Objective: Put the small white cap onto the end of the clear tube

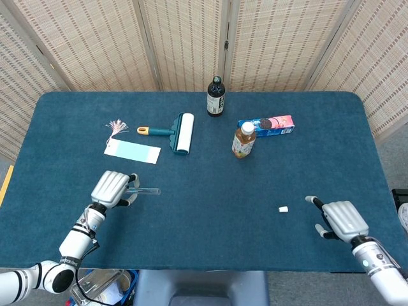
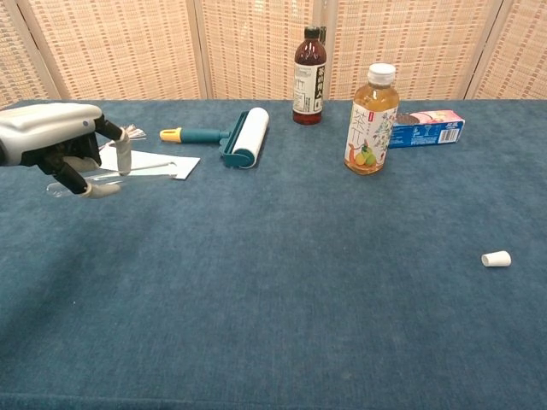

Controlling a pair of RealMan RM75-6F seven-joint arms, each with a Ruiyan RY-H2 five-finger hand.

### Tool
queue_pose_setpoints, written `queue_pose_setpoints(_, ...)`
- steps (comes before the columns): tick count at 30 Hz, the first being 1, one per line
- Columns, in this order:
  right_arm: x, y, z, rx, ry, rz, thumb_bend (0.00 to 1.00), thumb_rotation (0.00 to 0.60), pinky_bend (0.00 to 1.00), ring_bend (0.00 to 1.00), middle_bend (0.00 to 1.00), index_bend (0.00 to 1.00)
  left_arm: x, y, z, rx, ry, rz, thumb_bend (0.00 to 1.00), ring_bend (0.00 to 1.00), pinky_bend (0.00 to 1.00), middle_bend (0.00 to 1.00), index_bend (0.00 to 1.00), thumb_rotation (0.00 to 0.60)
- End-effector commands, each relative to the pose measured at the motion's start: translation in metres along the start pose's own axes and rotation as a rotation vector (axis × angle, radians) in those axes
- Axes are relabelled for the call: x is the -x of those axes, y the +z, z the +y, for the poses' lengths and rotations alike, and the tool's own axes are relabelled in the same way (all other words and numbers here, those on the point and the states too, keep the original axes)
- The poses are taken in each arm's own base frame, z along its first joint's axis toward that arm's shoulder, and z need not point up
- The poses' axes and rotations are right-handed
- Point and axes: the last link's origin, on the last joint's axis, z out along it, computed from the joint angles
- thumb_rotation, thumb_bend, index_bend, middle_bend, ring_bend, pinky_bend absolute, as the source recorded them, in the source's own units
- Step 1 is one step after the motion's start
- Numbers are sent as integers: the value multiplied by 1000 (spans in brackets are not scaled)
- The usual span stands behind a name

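Note:
My left hand grips the clear tube above the table's left front; the tube lies level, its free end pointing right. The small white cap lies on its side on the blue cloth at the right front, touched by nothing. My right hand hovers just right of the cap in the head view, fingers spread toward it and holding nothing. The chest view does not show that hand.
A lint roller, a pale blue tagged card and a tassel lie at the back left. A dark bottle, a tea bottle and a biscuit box stand at the back centre.

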Motion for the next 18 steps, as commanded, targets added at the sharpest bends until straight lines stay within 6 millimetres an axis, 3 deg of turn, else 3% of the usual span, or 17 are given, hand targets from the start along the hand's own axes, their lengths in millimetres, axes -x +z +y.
queue_pose_setpoints(1,6,14,-6,-17,-12,-72,380,600,838,877,872,177,1,-1,1,3,2,-2,326,1000,1000,1000,634,600)
queue_pose_setpoints(18,27,51,-9,-23,-1,-220,406,600,884,954,935,177,5,-7,2,-4,6,-19,326,1000,1000,1000,634,600)
